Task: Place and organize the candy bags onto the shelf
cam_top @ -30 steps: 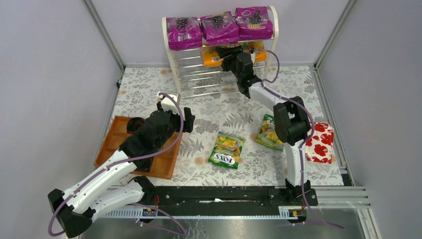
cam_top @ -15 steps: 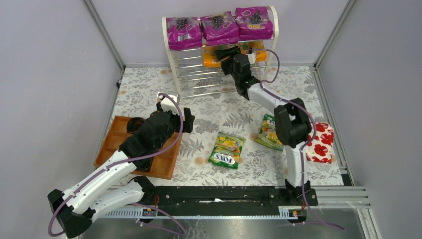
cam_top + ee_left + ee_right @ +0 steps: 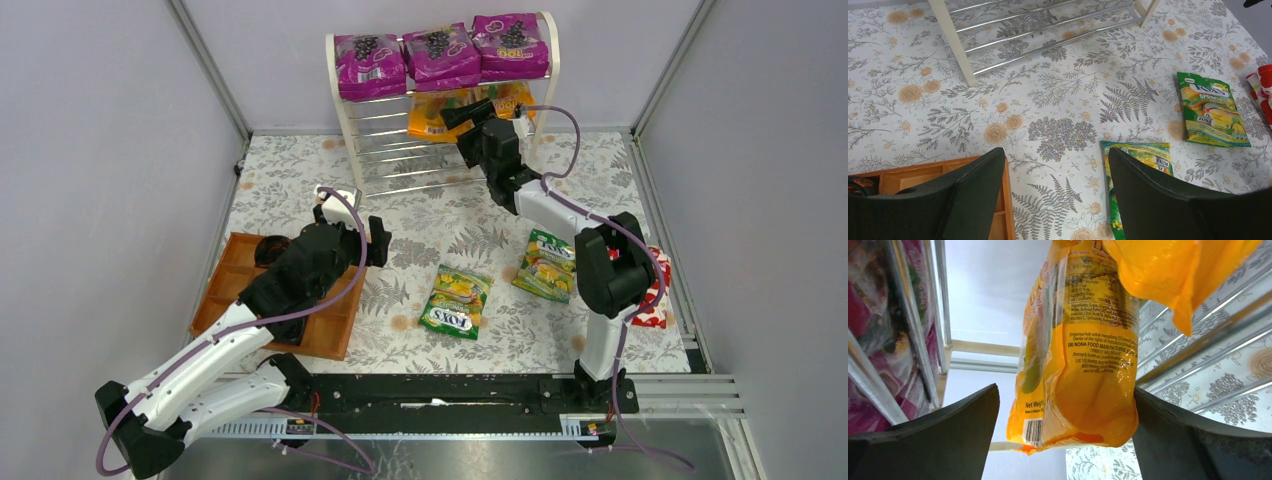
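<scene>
Shelf (image 3: 340, 112) stands at the far middle of the table (image 3: 290, 190), and you have three purple candy bags (image 3: 441, 52) lined up side by side on its top tier. Two orange candy bags (image 3: 430, 112) lie on the tier just below, toward the right end.

Your right pincer (image 3: 1064, 390) is stretched out to that tier. Its jaws stand wide, with one finger on either side of an orange bag. In the right wrist view you can see a gap between the packet and the finger on the left, so it grips nothing. That packet shows its printed back and barcode, and the second orange one overlaps it from above and to the right.

Two green-yellow candy bags (image 3: 456, 300) lie flat on the table on the near side of the shelf. One is at the middle and the other is to its right, beside the right arm, with a gap between the two. A white bag (image 3: 656, 295) with red flowers sits at the right edge, partly hidden by that arm.

Your left pincer (image 3: 1055, 152) hangs above the table by the far right corner of the wooden tray (image 3: 235, 270), which lies at the near left. Its jaws are spread wide with nothing between them.
</scene>
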Tool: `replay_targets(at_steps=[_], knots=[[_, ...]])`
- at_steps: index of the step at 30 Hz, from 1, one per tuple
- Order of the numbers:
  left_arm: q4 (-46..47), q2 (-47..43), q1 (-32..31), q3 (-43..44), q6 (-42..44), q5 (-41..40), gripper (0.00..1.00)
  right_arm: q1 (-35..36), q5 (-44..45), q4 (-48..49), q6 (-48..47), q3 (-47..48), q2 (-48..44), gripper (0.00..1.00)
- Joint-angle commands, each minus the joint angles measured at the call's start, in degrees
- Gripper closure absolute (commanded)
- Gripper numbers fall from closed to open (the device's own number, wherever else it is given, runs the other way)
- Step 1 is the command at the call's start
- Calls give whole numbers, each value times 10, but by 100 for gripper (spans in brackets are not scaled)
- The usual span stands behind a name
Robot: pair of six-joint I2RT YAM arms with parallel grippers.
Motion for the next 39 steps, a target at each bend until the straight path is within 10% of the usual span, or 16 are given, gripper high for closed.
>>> replay_targets(at_steps=[1, 19, 39], knots=[[24, -4, -1, -3, 1, -5, 20, 2, 7, 31, -1, -22, -42, 2], [26, 0, -1, -4, 2, -2, 19, 9, 16, 16, -52, -5, -34, 48], [25, 0, -1, -5, 1, 1, 18, 8, 139, -35, -121, 57, 1, 47]])
